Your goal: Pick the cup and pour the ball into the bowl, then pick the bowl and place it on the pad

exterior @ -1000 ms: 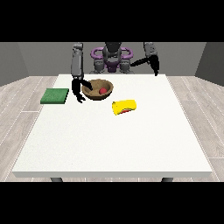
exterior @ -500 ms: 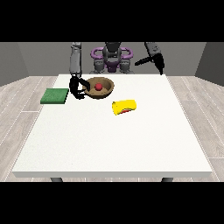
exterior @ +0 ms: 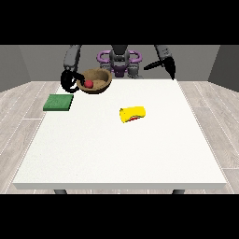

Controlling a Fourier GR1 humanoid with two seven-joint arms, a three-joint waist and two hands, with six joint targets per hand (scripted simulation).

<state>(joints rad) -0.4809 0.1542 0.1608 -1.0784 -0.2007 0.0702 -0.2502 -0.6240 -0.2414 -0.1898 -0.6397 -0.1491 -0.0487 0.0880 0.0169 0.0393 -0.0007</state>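
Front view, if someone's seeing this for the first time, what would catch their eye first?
Probably the brown bowl with the red ball inside, held above the table's far edge by the hand at the view's left. Next, the yellow cup lying on its side near the middle of the white table, and the green pad at the left edge.

— Where does the bowl sit?
— Above the worktop's far left, ball inside, hand at its left rim.
— And the rest?
— Pad lies nearer, left; cup lies on its side near the middle.
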